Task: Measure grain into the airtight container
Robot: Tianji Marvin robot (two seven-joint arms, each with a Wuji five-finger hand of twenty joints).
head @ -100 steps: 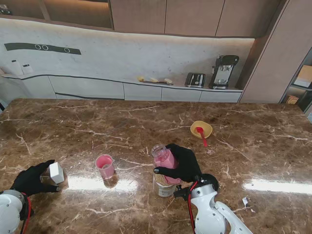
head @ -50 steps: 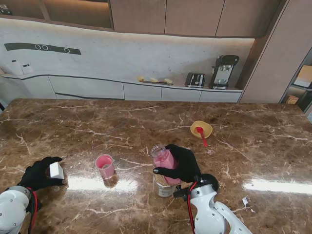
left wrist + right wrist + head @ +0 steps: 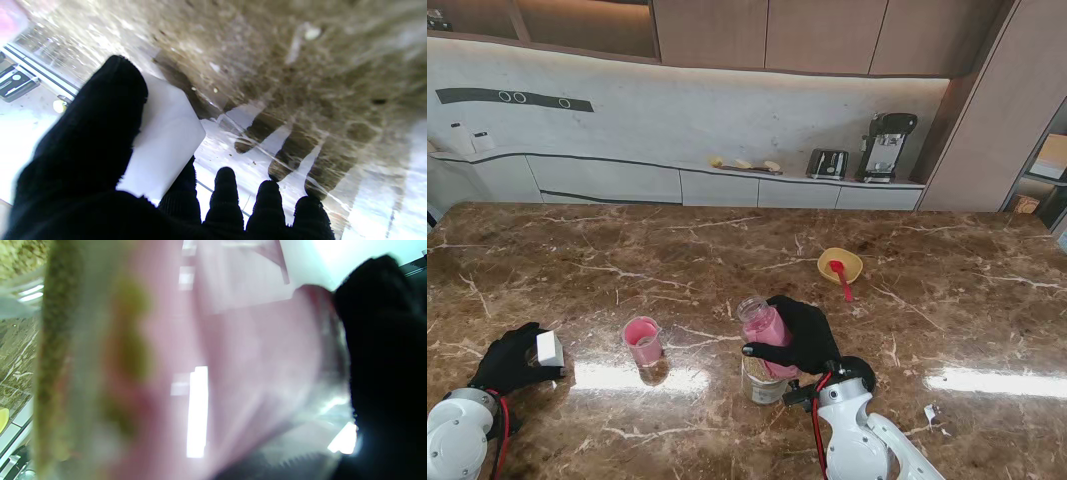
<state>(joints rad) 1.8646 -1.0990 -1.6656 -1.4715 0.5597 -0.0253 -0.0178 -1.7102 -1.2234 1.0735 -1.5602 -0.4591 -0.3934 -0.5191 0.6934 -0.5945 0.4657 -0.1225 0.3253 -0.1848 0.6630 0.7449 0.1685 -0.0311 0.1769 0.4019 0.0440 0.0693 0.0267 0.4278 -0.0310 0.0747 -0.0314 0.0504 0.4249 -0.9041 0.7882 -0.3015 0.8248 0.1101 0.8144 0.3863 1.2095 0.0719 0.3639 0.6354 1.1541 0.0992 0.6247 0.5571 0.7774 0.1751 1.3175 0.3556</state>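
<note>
From the stand, the right hand (image 3: 799, 335) grips a tilted pink jar (image 3: 763, 328) over a container (image 3: 765, 385) at six o'clock; the left hand (image 3: 512, 358) closes around a white block (image 3: 549, 348) at eight. Left wrist: thumb on block. Right wrist: blurred, perhaps grain; over-tilting could spill it

On the worktop (image 3: 727, 250), a cup (image 3: 642, 341) stands left of centre. Right of it a jar (image 3: 763, 335) is held above a container (image 3: 765, 385), toward the near edge. A bowl (image 3: 840, 264) with a spoon (image 3: 840, 279) lies farther back, right. A block (image 3: 549, 348) sits near the left edge.
</note>
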